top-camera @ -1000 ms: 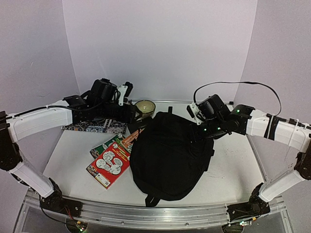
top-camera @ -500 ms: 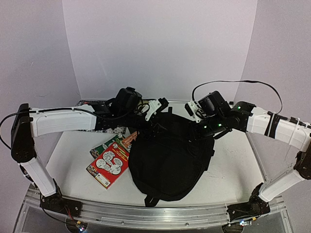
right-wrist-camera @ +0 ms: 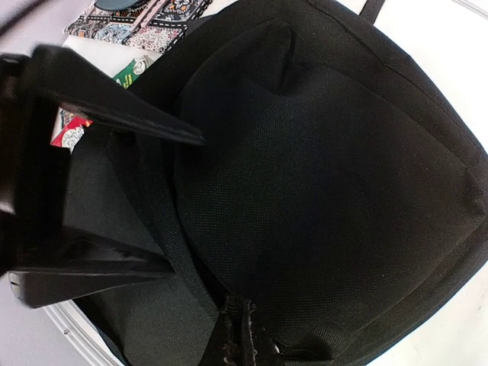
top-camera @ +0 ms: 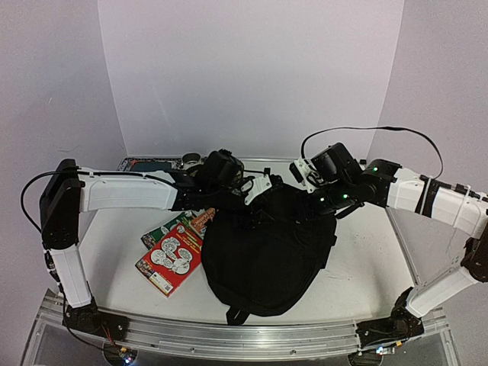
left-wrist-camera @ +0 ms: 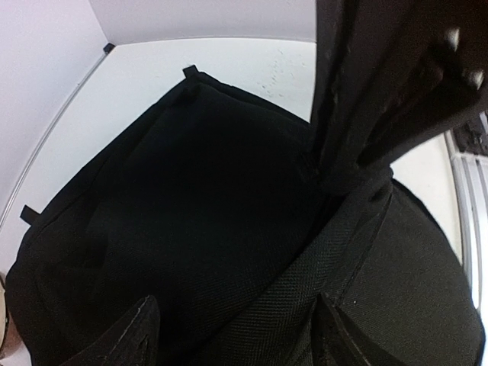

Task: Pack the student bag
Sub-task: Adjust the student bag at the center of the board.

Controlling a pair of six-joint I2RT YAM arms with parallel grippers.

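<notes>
- Black fabric fills the middle of the top view: the student bag (top-camera: 267, 252) lies flat on the table (top-camera: 366, 267). Its long axis runs from the upper middle of the frame down to the lower middle, leaning a little to the left.
- Both my tools are at the bag's upper end. The bulk of the bag stretches away from them toward the bottom of the frame.
- My right gripper (top-camera: 309, 200) is clamped tight on a black strap (left-wrist-camera: 335, 99) at that upper end. In the left wrist view the strap rises taut toward the upper right of the frame.
- My left gripper (top-camera: 258, 192) is spread wide and holds nothing. Its fingers (left-wrist-camera: 141, 328) stand at the bottom of its own view, just above the bag's cloth and on either side of the raised strap.
- I judge the coming move belongs to the left gripper, since it is the free one and sits right at the lifted end. I cannot make out a zip or an opening in the dark fabric.
- My left arm reaches almost straight across from the left edge of the frame. My right arm bends in from the right edge, wrist tipped down.
- A red book (top-camera: 169, 258) lies at the bag's left side and a patterned book (top-camera: 149, 163) lies further up at the left. Both are unpacked.
</notes>
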